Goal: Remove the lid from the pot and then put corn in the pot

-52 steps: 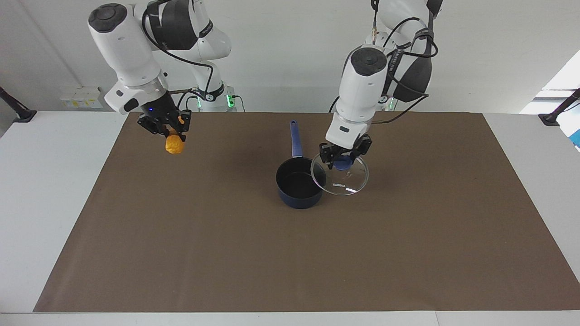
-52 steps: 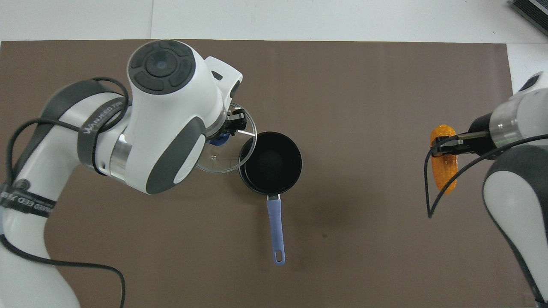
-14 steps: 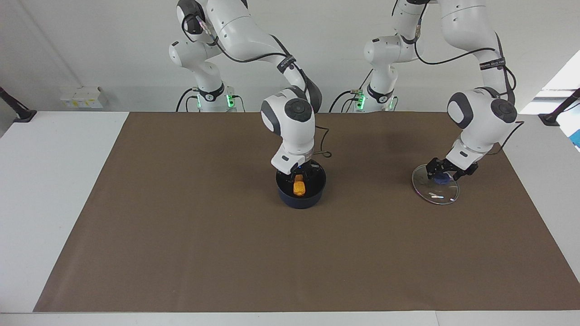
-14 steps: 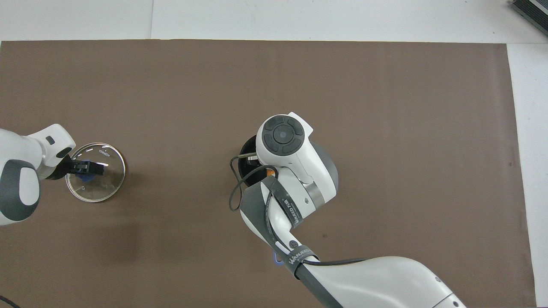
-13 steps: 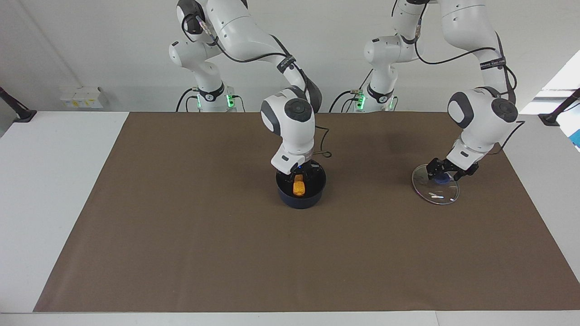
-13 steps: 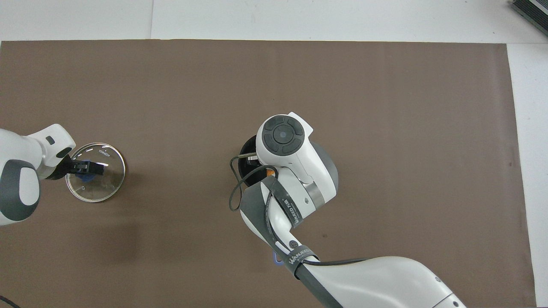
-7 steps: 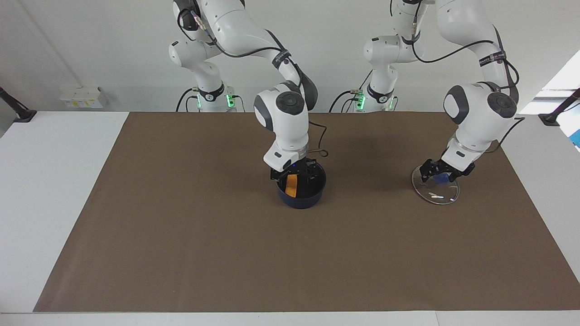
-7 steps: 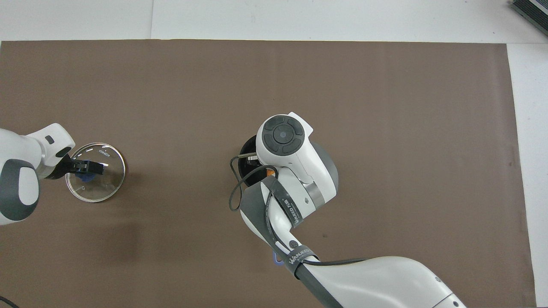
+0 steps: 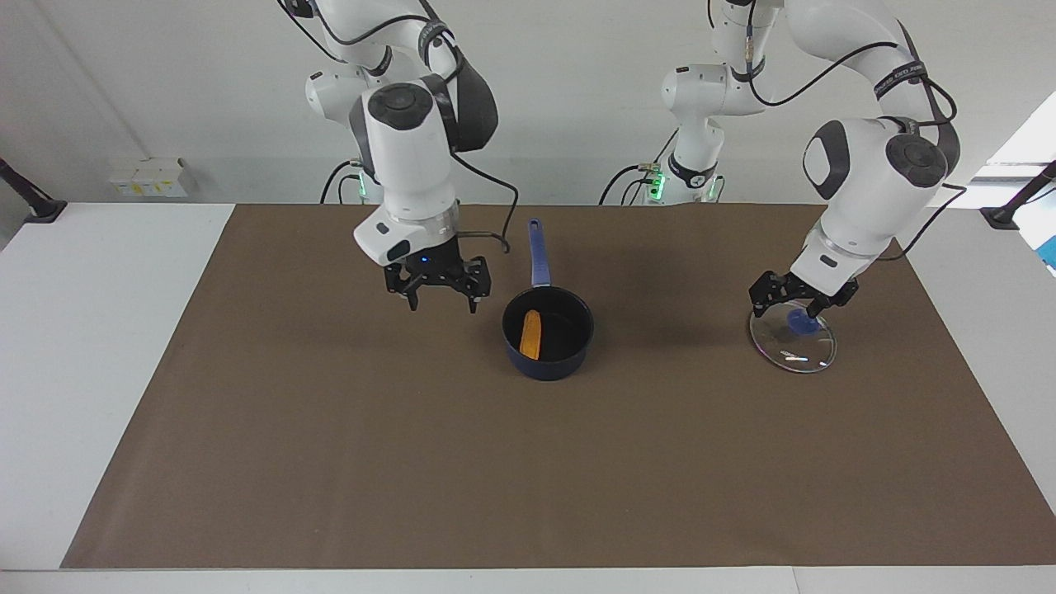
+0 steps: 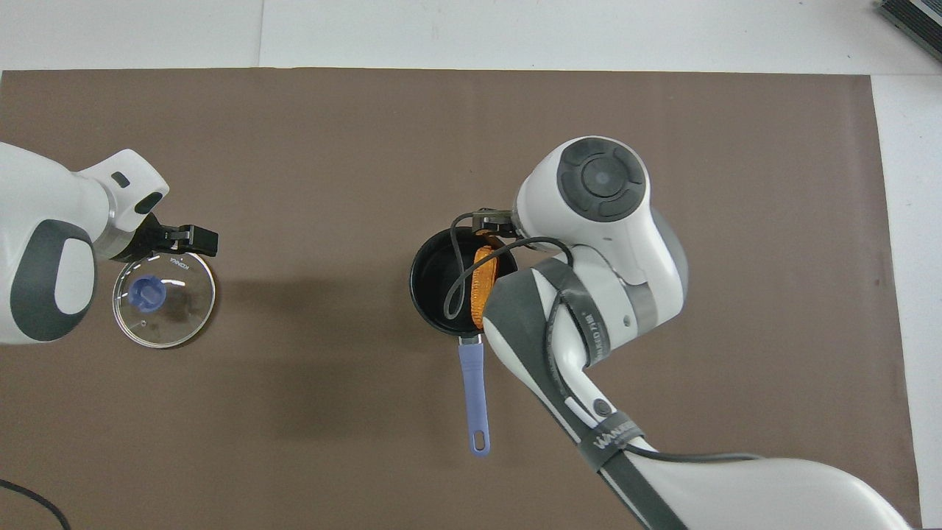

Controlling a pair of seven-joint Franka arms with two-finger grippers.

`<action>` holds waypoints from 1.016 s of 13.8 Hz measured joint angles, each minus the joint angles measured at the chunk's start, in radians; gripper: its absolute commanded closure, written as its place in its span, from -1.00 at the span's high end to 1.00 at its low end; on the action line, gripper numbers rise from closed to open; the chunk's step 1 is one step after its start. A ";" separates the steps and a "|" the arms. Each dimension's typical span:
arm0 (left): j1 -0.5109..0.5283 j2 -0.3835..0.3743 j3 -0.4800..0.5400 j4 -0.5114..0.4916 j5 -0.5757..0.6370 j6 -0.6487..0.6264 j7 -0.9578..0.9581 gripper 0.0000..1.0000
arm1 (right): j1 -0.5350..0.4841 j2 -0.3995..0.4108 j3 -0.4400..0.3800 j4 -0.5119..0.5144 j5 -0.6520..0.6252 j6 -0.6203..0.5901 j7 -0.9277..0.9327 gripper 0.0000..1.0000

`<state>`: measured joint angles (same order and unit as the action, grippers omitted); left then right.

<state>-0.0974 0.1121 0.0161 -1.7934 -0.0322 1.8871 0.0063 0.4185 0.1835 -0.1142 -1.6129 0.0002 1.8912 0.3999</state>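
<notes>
Risen off the pot (image 9: 548, 342) with jaws spread empty: right gripper (image 9: 440, 297), corn (image 9: 530, 333) lying inside. Above the lid (image 9: 794, 340) toward the left arm's end, likewise released and empty: left gripper (image 9: 794, 304)

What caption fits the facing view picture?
Yellow-orange corn cob lies in navy-blue saucepan; clear glass lid on brown mat; both grippers open.

Pot (image 9: 548, 355): we see it mid-mat, handle pointing toward the robots.
Corn (image 9: 530, 334): lying inside the pot.
Lid (image 9: 793, 343): flat on the mat toward the left arm's end.
Right gripper (image 9: 442, 298): raised beside the pot, fingers spread, empty.
Left gripper (image 9: 790, 302): just above the lid, fingers apart.
</notes>
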 measured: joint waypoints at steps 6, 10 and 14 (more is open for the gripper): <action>0.001 -0.037 0.002 0.141 0.000 -0.188 0.001 1.00 | -0.195 -0.133 0.000 -0.001 -0.003 -0.160 -0.234 1.00; 0.017 -0.054 0.018 0.201 0.001 -0.267 0.001 1.00 | -0.287 -0.174 0.000 -0.002 -0.003 -0.242 -0.340 1.00; 0.029 -0.073 0.018 0.227 0.001 -0.347 0.002 1.00 | -0.356 -0.204 0.000 0.012 0.019 -0.302 -0.373 1.00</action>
<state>-0.0684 0.0386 0.0343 -1.5668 -0.0315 1.5401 0.0085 0.0629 -0.0206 -0.1139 -1.6007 0.0194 1.5896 0.0272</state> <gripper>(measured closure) 0.000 0.000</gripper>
